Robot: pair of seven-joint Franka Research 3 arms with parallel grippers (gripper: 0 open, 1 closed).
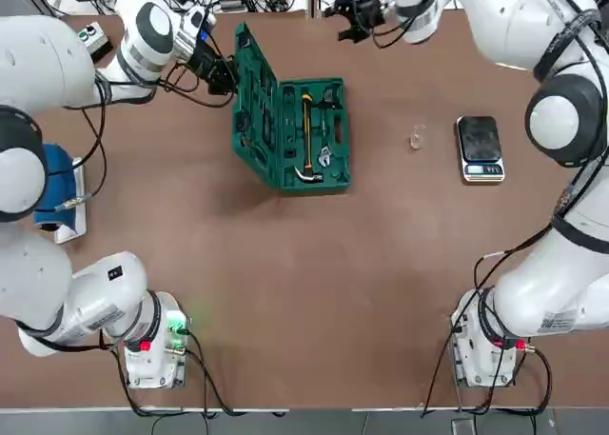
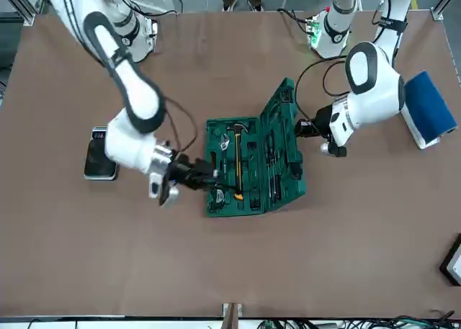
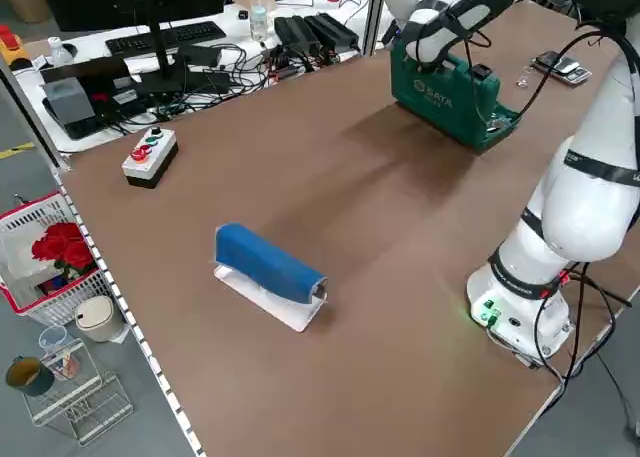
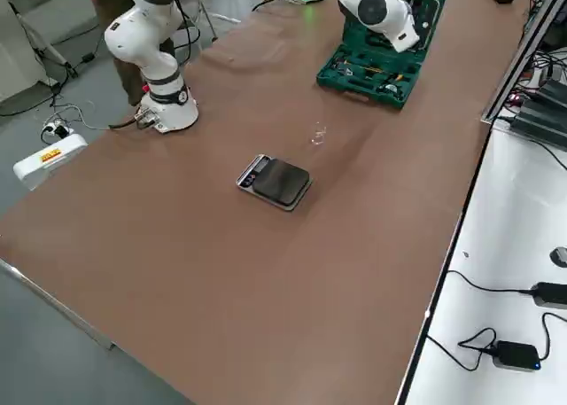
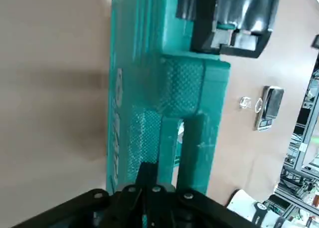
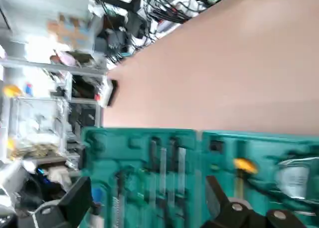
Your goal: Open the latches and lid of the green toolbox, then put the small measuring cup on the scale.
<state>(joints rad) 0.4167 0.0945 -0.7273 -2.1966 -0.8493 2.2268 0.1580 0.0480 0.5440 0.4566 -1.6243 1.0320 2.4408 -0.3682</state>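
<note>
Your green toolbox (image 1: 324,135) stands open on the table, its lid (image 1: 249,111) raised at a slant on the left and its flat half on the right. In that flat half you have a hammer (image 1: 307,135) with a yellow-and-black handle and an adjustable wrench (image 1: 324,156) just beside it, each in the moulded tray. The lid is a tray too, with more hand tools (image 2: 272,156) set in its slots; its outside carries the white logo, and a black clip (image 5: 234,33) shows on the toolbox's edge.

Your left gripper (image 5: 148,172) is at the left of the toolbox, closed, its fingers together by the lid's handle; you can't tell whether they touch it. Your right gripper (image 6: 144,190) is over the far side of the toolbox, open, with nothing between its fingers.

The small clear cup (image 1: 417,137) sits on the table to the toolbox's right, between it and the scale (image 1: 480,149), nearer the scale.
</note>
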